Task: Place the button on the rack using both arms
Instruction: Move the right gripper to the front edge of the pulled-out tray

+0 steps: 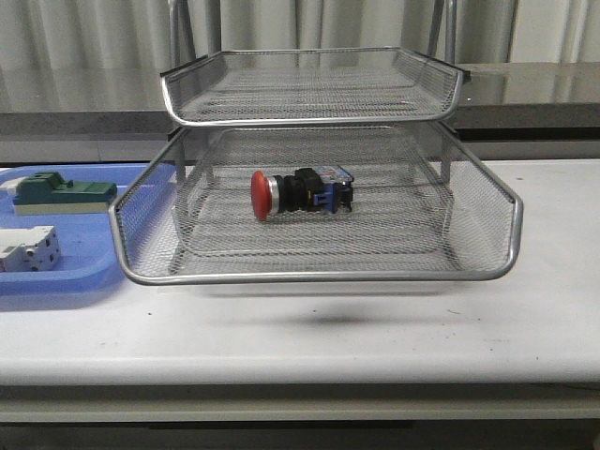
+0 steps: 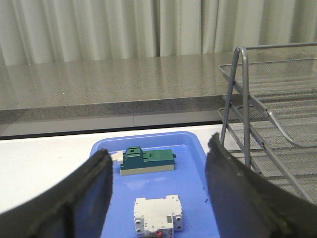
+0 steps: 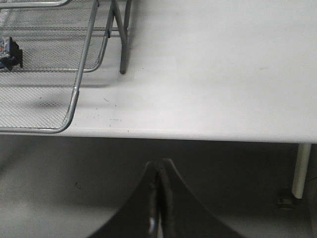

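The left gripper [image 2: 158, 193] is seen with its dark, rough-edged jaws spread wide and nothing held; framed between them lie a white ridged breaker block [image 2: 157, 214] and, beyond it, a green block [image 2: 147, 160], both on a smooth blue plastic tray [image 2: 195, 163]. The right gripper [image 3: 159, 198] is shown with its black jaws pressed together, empty, below the edge of the matte white table [image 3: 208, 74]. Only the front view shows the whole button [image 1: 300, 192], lying on its side in the pulled-out lower tier of the silver wire-mesh rack [image 1: 314, 277], its round red head pointing left; in the right wrist view only its blue-black rear is glimpsed.
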Robot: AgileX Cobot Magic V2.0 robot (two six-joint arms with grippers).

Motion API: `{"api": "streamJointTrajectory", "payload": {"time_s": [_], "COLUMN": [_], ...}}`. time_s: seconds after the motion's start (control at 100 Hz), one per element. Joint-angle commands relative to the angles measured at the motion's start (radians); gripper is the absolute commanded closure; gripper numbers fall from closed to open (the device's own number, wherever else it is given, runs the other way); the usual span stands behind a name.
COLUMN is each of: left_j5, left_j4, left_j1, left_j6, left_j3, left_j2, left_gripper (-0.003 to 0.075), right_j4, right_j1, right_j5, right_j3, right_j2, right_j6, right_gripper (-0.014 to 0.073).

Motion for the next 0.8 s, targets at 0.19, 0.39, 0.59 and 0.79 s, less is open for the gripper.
{"api": "streamJointTrajectory", "payload": {"time_s": [0.19, 0.39, 0.59, 0.79], "left_j5": [-0.066, -0.066, -0.066, -0.066], "left_j4": [-0.013, -0.013, -0.013, -0.013], "left_j1": [0.003, 0.003, 0.003, 0.003], "left_j6": [-0.012, -0.012, -0.012, -0.012], "left_j3": [-0.026, -0.026, -0.026, -0.026], "left_j2": [0.005, 0.005, 0.005, 0.005], "left_gripper": [0.0437, 0.0638, 0.074, 0.074], "right_j4": [-0.004, -0.004, -0.004, -0.004], "right_j1": [0.002, 0.002, 0.002, 0.002], "right_j5": [-0.059, -0.059, -0.059, -0.059], "right_j3": [-0.031, -0.031, -0.031, -0.031], "right_j2": [0.004, 0.004, 0.004, 0.004], "right_j6": [-0.003, -0.003, -0.003, -0.003], "right_gripper": [0.0664, 0.0664, 0.0664, 0.0664]}}
